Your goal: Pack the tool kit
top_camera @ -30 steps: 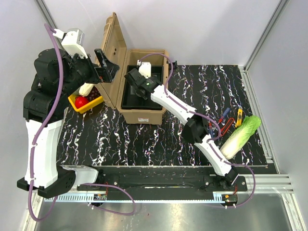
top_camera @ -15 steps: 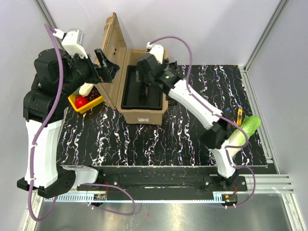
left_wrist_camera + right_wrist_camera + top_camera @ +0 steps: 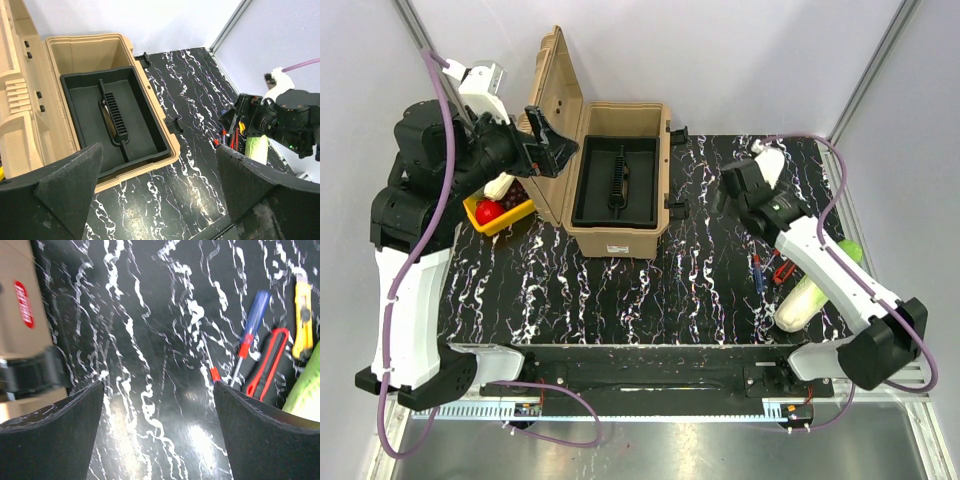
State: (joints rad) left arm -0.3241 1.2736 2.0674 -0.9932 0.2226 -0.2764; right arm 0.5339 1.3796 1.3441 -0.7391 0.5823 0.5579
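- The toolbox (image 3: 616,243) sits open at the far left-middle of the worktop (image 3: 620,290). Its lid (image 3: 552,110) is swung up to the left. The black tray (image 3: 90,107) inside looks empty apart from its own carry handle.
- The hand tools are well apart from the box, over on the right. There's a blue-handled screwdriver (image 3: 254,320), and a red-and-black tool (image 3: 272,355) just beside it (can't tell what kind). A yellow knife (image 3: 301,320) lies further right. All three are bunched up next to a cabbage (image 3: 810,290).
- The right pincer (image 3: 158,390) hovers over bare worktop between box and tools, fingers spread wide with nothing in them.
- The left pincer (image 3: 158,150) is up by the lid, also wide open and empty.
- Handling guess: these tools are light and stiff but lie flat, so there's not much to get under. The screwdriver's round handle will probably roll or slip. Pinching across the fat blue part looks safest, and it's the one furthest from the cabbage.
- The knife looks like smooth plastic, so it's best gripped mid-body across its width.
- The box itself looks bulky and rigid. It's probably better to push the lid shut than to lift anything.
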